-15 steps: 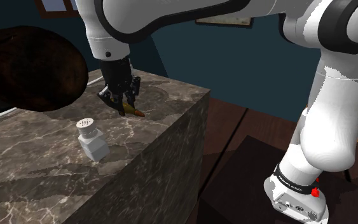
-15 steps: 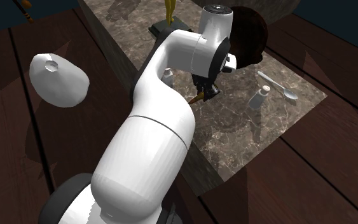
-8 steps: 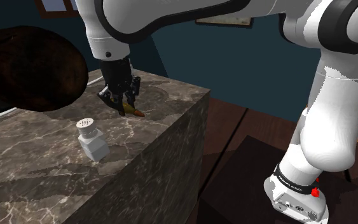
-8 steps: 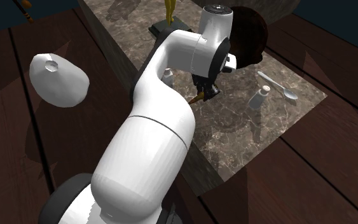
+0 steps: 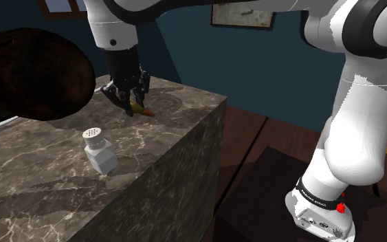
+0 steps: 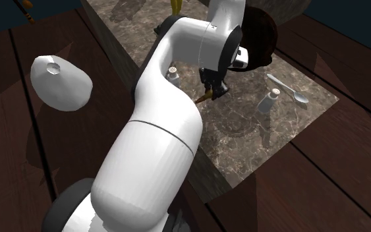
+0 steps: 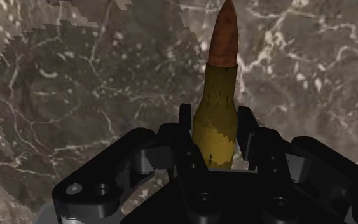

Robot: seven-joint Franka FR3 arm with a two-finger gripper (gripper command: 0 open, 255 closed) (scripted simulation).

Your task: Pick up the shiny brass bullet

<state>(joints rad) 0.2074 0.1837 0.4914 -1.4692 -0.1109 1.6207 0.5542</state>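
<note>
The white arm arches down over the marble counter, its gripper pointing downward. The jaws are clenched on the yellow, brown-tipped bullet, tip outward. In the shoulder view, a white shaker stands at the gripper's seven o'clock.

Your white arm stood up from its base at the shoulder view's lower right, arched across the top of that view and bent its wrist steeply downward at the left. The black gripper pointed down at a slight tilt, and its two fingers pressed against the bullet, clasping the yellowish case between them.
</note>
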